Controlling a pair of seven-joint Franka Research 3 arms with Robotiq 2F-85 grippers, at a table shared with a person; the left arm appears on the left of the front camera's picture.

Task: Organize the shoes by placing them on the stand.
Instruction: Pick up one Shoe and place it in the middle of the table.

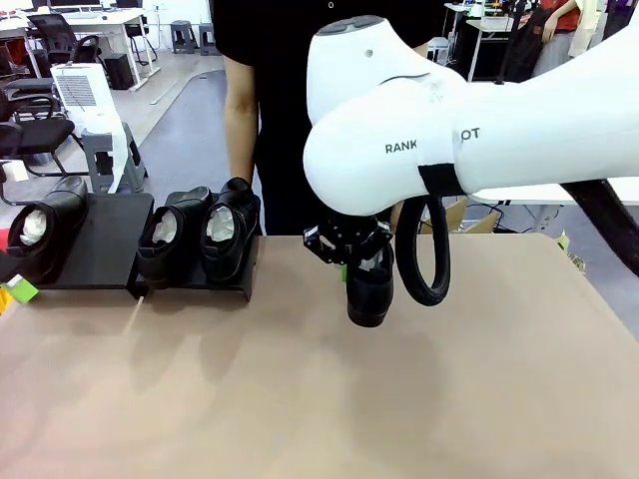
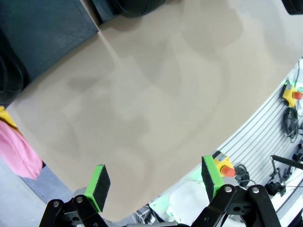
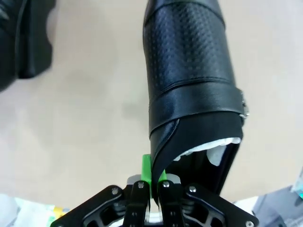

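Note:
My right gripper [image 1: 347, 261] is shut on the rim of a black shoe [image 1: 367, 296], which hangs toe-down just above the middle of the table. In the right wrist view the fingers [image 3: 147, 176] pinch the thin leather edge of this shoe [image 3: 189, 71], and white paper [image 3: 208, 150] shows inside it. The black stand [image 1: 110, 244] sits at the table's far left. One shoe [image 1: 42, 232] rests on its left platform, and two shoes [image 1: 168, 239] [image 1: 230, 232] stand side by side on its right platform. My left gripper [image 2: 155, 182] is open over bare table.
A person in black [image 1: 275, 110] stands behind the far edge, one hand lowered near the stand. The tan table [image 1: 300, 399] stretches in front of the hanging shoe. A pink cloth [image 2: 16, 149] and an emergency-stop button [image 2: 226, 169] lie off the table's edge.

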